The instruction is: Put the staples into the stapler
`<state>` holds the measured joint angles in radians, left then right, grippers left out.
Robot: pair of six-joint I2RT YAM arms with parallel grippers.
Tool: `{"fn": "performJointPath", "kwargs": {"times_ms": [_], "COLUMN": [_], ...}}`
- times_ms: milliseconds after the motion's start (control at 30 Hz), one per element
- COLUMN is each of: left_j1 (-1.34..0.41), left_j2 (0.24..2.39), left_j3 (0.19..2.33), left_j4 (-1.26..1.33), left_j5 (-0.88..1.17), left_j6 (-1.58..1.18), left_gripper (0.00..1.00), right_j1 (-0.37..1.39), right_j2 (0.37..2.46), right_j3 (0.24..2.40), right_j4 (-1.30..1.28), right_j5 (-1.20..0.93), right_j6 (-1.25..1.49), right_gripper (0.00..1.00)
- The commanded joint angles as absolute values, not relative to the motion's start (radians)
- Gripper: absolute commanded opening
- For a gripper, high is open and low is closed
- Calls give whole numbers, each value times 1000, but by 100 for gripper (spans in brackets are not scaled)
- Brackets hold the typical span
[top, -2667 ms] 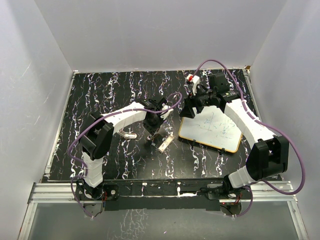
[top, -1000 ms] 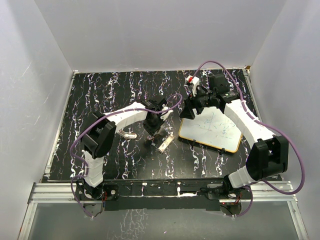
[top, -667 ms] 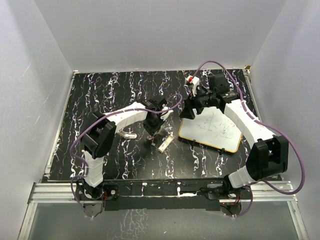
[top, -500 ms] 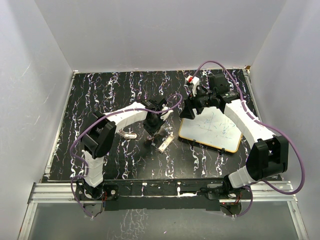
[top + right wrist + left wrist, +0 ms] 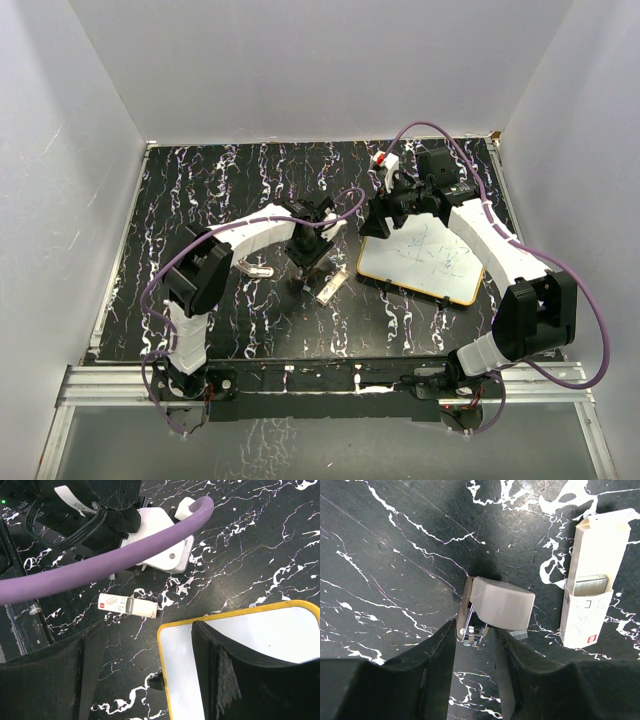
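Note:
A grey-beige mini stapler [image 5: 497,605] lies on the black marble table with its metal rear end [image 5: 471,631] toward me. My left gripper [image 5: 475,652] is open, and its fingertips flank that metal end with small gaps on both sides. The staples box [image 5: 592,575] is cream-white and lies just right of the stapler, its flap open on a silver strip [image 5: 591,584]. It also shows in the top view [image 5: 330,286] and the right wrist view [image 5: 127,605]. My right gripper [image 5: 145,680] is open and empty above the whiteboard's near-left corner.
A yellow-framed whiteboard [image 5: 430,262] lies at the right. A white and red item [image 5: 387,160] sits on the right gripper. A beige hinged item [image 5: 258,269] lies left of the left gripper. A purple cable [image 5: 125,560] crosses the right wrist view.
The right gripper has stayed in place since the earliest frame. The left gripper has stayed over the stapler with hardly any motion.

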<state>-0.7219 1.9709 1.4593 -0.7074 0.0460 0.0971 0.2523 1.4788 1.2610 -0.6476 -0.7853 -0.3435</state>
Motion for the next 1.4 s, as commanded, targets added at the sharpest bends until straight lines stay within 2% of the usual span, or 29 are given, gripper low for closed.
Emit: {"fn": "performJointPath", "kwargs": {"times_ms": [0,300,700,1367], "left_j1": [-718,-718,-688,-635], "left_j2": [1942,1875,1801,1874], "left_j3": [1498,1501,1432,1403], "left_j4": [-729,-723,-703,-706], "left_j5": [63,91,51,116], "left_j6": [103,109,143,167], "left_gripper": [36,47,45,42], "right_j1": [247,247,247,247], "right_j2": [1446,1446,1433,1428], "right_j3": [1275,1272,1272,1262], "right_j4": [-616,-615,-616,-611], "right_j5": [-800,-798,-795,-792], "right_j6": [-364,-365,-366,-368], "right_gripper": [71,71,71,71]}}
